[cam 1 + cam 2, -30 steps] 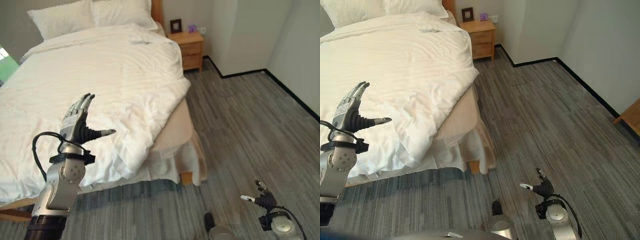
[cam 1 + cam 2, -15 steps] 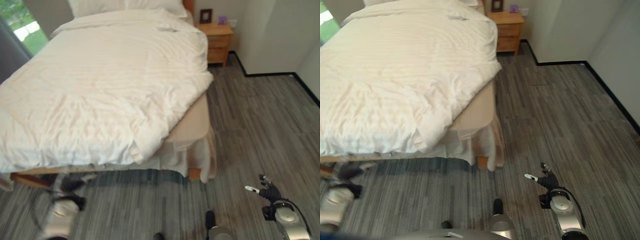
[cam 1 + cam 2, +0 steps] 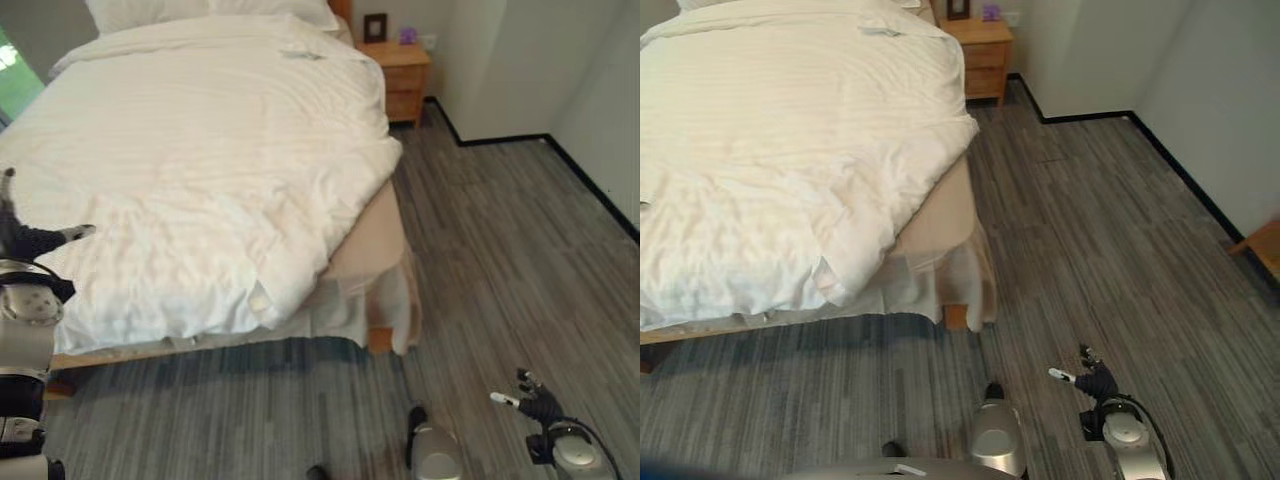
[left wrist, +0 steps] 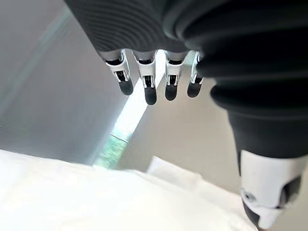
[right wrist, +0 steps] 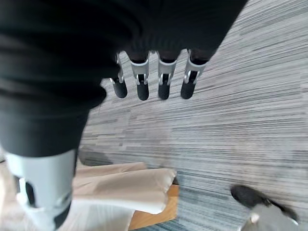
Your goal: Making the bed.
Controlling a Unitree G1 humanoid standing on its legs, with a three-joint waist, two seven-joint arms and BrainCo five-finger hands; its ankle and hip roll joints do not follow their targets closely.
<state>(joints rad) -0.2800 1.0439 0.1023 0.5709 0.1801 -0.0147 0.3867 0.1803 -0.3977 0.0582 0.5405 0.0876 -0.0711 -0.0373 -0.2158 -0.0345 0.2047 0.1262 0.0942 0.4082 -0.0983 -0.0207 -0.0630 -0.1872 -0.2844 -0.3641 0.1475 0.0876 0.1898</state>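
My fingers (image 4: 150, 89) on the left hand (image 3: 22, 240) are straight and relaxed, spread a little, thumb held apart, with nothing in them. That hand hovers at the near left corner of the bed (image 3: 370, 240), just above the white duvet (image 3: 200, 170); I cannot tell whether it touches the cloth. My right hand (image 3: 528, 405) hangs low at the near right, well apart from the bed, over the grey streaked carpet (image 3: 500, 260), its fingers (image 5: 163, 86) also straight and loose, empty.

The duvet is soft and thick, faintly striped, smooth over the far part and rumpled near the foot. Its near right corner is folded back on itself in a crumpled lump, leaving the beige mattress side (image 3: 365, 245) bare, with a pale skirt (image 3: 385, 305) hanging below it and a wooden leg (image 3: 378, 340) at the corner. White pillows (image 3: 200, 12) lie at the far end. A wooden nightstand (image 3: 400, 75) with drawers stands just beside the head of the bed on the right, with a small dark frame (image 3: 375, 27) on top.
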